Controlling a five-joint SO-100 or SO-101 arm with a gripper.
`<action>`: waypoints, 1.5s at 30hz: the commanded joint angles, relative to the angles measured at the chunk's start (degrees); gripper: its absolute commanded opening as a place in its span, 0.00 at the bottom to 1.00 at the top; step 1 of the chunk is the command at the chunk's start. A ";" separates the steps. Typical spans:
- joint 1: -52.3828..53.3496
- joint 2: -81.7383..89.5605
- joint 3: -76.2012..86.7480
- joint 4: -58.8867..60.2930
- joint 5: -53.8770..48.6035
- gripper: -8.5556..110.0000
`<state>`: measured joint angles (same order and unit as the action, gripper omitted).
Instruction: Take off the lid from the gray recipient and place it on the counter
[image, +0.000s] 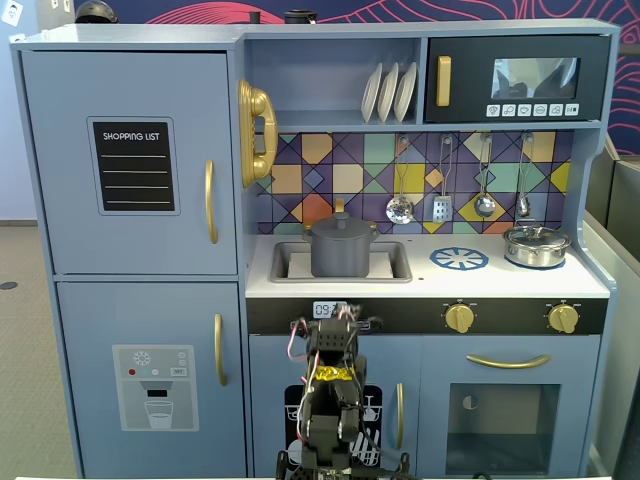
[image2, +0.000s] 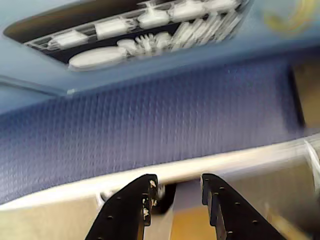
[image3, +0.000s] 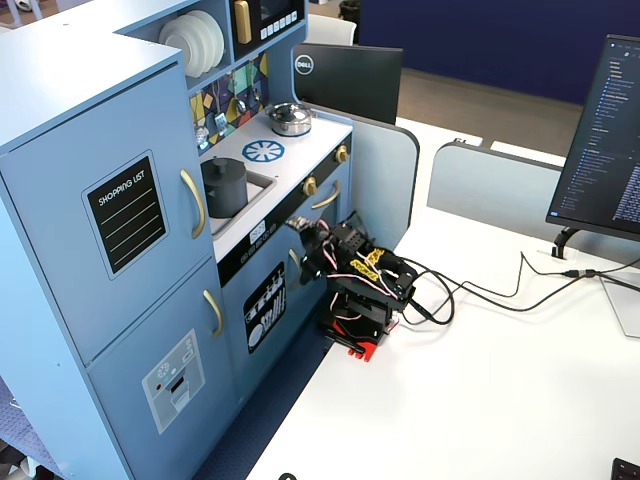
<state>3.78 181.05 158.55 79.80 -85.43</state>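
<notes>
The lid (image: 341, 223) sits on the pot (image: 340, 253), which stands in the sink recess at the left of the counter (image: 500, 278) in a fixed view. The gripper (image2: 177, 190) is folded low, well below the counter, fingers spread and empty. The lid is probably light, rigid and smooth; grip it by the small central knob (image: 341, 214), since the flat rim offers little hold.

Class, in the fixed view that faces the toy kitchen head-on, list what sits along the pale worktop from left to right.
Matte dark-gray stockpot in the sink recess, its flat gray lid on top → blue round burner print → shiny silver pot near the right end of the white-gray counter.
</notes>
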 joint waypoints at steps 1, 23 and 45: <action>-0.09 -3.69 -16.52 -5.54 -1.58 0.07; -2.72 -28.39 -38.23 -62.58 -11.16 0.19; 0.35 -50.71 -47.02 -70.58 -6.59 0.18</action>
<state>3.52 131.84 116.37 11.25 -93.25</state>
